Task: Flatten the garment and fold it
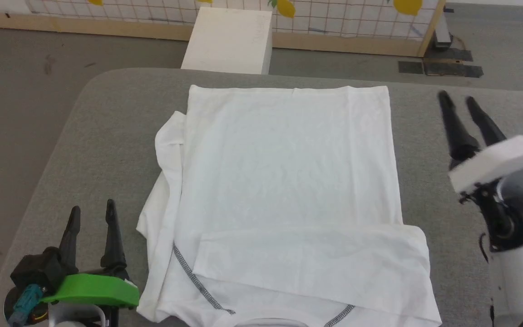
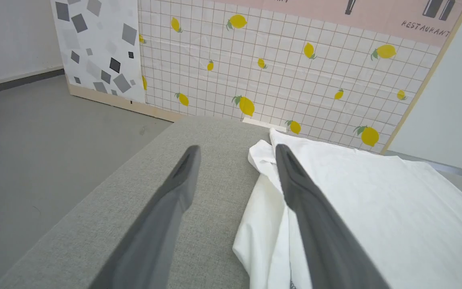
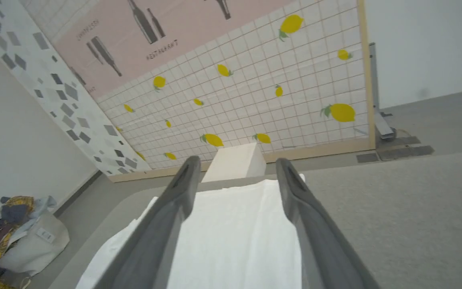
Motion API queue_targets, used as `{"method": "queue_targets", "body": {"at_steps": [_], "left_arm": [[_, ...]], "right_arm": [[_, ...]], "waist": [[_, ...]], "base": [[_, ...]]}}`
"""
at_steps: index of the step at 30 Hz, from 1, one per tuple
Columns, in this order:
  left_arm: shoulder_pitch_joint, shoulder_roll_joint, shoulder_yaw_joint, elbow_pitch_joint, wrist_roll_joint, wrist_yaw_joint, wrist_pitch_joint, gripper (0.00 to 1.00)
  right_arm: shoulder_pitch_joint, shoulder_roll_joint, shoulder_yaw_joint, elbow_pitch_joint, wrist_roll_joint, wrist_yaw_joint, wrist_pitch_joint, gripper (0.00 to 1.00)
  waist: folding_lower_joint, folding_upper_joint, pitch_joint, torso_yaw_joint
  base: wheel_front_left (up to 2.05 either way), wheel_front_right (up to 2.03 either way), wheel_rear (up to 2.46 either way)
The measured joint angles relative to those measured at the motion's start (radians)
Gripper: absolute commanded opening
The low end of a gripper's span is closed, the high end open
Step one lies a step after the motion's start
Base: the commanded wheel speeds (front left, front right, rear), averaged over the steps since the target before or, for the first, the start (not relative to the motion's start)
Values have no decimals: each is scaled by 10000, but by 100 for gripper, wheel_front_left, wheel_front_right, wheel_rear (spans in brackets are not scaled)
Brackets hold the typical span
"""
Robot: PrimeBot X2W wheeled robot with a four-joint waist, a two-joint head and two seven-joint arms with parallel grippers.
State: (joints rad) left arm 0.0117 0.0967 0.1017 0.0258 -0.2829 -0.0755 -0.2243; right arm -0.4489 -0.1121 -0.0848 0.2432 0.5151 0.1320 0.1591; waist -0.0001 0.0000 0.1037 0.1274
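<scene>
We saw the white shirt (image 1: 288, 172) spread flat on the grey desk (image 1: 84, 136), a sleeve (image 1: 311, 261) folded across its near part. Our left tool (image 1: 92, 206) gaped wide and empty beside its left edge. Our right tool (image 1: 456, 97) gaped wide and empty off its right side.

surface: grey fabric table (image 1: 84, 136) | on it: white garment (image 1: 288, 172), partly folded

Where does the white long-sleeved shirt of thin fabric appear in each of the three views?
Head view: the white thin-fabric shirt lies in the centre, spread on the grey padded table.
Left wrist view: right half, beside the left gripper.
Right wrist view: bottom centre, seen between the fingers of the right gripper.
Shared landmark: the lemon-printed tiled panel beyond the table.
</scene>
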Motion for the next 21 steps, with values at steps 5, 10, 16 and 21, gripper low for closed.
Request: {"method": "queue_targets", "body": {"at_steps": [5,10,16,21], "left_arm": [[-204,13,-153,153,-44,-29,127,100],[-488,75,-284,397,-94,-40,268,100],[-2174,527,-851,1229,-180,-286,1200,100],[-4816,1672,-1108,2094,-481,-439,2715,100]], "right_arm": [[1265,366,-1862,-1331,-918,0,527,100],[2081,545,-2767,-2537,-1354,0,1070,100],[2316,589,-3354,-3465,-1269,0,1484,100],[2197,600,-3352,-4054,-1174,0,1712,100]], "waist": [[0,0,65,-392],[0,0,368,-585],[0,0,942,-587],[0,0,1651,-546]], "base": [[0,0,0],[0,0,0],[0,0,0],[0,0,0]]}}
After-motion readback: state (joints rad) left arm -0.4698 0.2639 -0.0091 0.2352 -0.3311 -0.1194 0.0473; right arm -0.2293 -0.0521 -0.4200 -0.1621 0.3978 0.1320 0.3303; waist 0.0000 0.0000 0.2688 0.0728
